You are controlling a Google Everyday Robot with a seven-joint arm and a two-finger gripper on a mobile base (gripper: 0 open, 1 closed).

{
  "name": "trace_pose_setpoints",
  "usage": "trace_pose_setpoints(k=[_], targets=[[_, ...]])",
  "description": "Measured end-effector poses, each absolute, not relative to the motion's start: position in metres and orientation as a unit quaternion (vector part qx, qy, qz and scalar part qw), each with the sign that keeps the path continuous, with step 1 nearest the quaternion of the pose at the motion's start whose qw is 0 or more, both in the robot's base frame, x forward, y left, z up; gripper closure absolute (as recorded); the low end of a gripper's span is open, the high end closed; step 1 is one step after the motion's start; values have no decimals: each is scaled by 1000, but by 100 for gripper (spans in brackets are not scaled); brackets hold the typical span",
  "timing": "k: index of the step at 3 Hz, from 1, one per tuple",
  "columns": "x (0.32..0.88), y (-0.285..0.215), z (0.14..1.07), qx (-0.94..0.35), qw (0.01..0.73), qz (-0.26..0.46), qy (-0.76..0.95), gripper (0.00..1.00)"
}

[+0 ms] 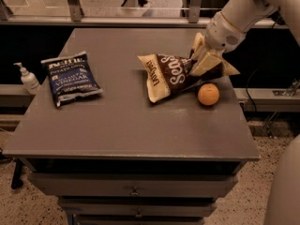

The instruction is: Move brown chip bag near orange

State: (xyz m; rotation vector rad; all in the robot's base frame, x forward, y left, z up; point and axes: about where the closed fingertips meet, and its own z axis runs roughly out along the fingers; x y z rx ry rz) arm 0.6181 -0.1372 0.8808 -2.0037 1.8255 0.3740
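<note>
The brown chip bag (171, 75) lies on the grey table (126, 121) at the right, its tan left end resting on the surface and its right end raised a little. My gripper (201, 57) comes down from the upper right and is opening around the bag's right part, with the cream fingers (209, 62) on either side of it. The orange (208, 93) sits on the table just below the bag's right end, a small gap from it and slightly below my gripper.
A dark blue chip bag (70, 78) lies at the table's left. A white pump bottle (29, 78) stands on a ledge beyond the left edge. The table's right edge runs close to the orange. Drawers (133, 189) front the table.
</note>
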Motion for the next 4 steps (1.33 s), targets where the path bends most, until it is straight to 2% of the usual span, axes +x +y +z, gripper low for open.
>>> trace_pose_setpoints(k=[1, 2, 4], targets=[[615, -135, 879, -718, 198, 139, 653, 5], [614, -134, 880, -718, 198, 141, 653, 0], [616, -154, 897, -687, 232, 160, 670, 0]])
